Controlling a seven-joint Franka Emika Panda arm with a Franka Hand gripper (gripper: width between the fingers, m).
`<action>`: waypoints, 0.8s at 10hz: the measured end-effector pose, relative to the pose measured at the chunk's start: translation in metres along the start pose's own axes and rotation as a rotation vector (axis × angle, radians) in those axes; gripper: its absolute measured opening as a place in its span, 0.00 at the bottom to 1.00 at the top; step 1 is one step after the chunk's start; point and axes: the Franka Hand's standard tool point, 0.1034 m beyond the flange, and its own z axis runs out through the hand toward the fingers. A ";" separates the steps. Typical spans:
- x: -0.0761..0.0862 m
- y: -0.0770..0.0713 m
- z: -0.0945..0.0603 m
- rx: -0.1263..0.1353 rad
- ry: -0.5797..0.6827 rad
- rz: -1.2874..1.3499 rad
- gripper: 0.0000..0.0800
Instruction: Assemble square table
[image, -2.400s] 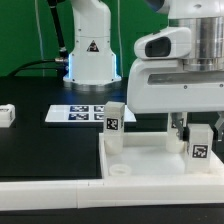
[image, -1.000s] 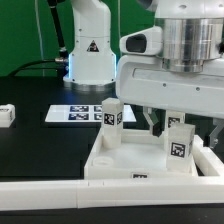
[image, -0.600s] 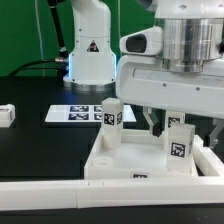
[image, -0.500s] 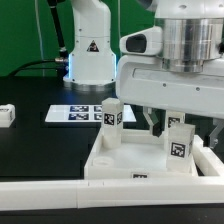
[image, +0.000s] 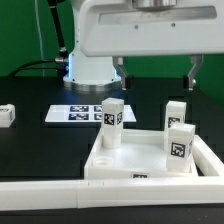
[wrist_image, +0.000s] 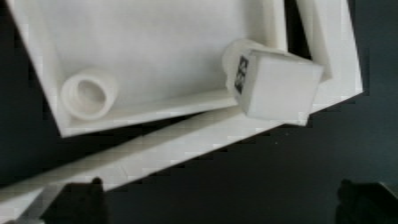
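The white square table top (image: 135, 160) lies tray-like on the black table, with a tag on its front rim. One tagged leg (image: 112, 125) stands upright in its far corner on the exterior view's left. A second leg (image: 178, 146) stands in it on the right. A third leg (image: 176, 111) shows just behind the second; its foot is hidden. My gripper (image: 155, 72) hangs open and empty well above the top. The wrist view shows the top (wrist_image: 151, 55), a round socket (wrist_image: 86, 93), one leg (wrist_image: 276, 82) and my dark fingertips (wrist_image: 79, 202).
A long white bar fence (image: 45, 192) runs along the front edge, and shows as a slanted bar in the wrist view (wrist_image: 160, 155). The marker board (image: 78, 112) lies behind the top. A small white block (image: 7, 114) sits at the far left. The robot base (image: 90, 50) stands at the back.
My gripper has risen up and away from around the right-hand leg and now hangs clear above the top. The third leg behind it is uncovered. The legs and top have shifted left and turned.
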 end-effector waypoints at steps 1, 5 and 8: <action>0.000 0.000 0.001 -0.003 -0.001 -0.089 0.81; 0.000 0.006 0.003 -0.003 0.001 -0.399 0.81; -0.022 0.075 0.015 -0.015 -0.006 -0.593 0.81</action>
